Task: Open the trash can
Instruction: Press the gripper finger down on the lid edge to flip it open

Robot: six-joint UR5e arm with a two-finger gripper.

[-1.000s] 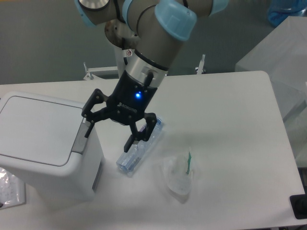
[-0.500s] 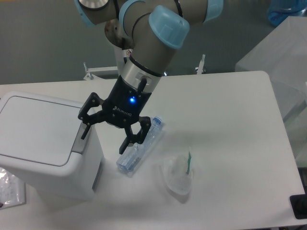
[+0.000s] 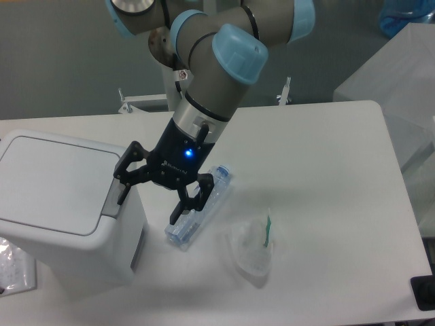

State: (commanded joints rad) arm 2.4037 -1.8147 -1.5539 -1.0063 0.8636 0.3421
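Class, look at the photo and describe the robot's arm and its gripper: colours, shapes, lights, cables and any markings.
The arm is built from grey metallic tube segments with rounded light-blue plastic joint caps. Near the wrist sits a silver ring, then a black gripper body with a glowing blue light and small white lettering, too small to read. The black two-finger gripper has angular linkage fingers. A thin dark cable runs along the wrist.

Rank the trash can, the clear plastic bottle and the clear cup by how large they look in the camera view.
1. trash can, by far the largest.
2. clear plastic bottle and clear cup: these look alike in size, so I leave them unranked.
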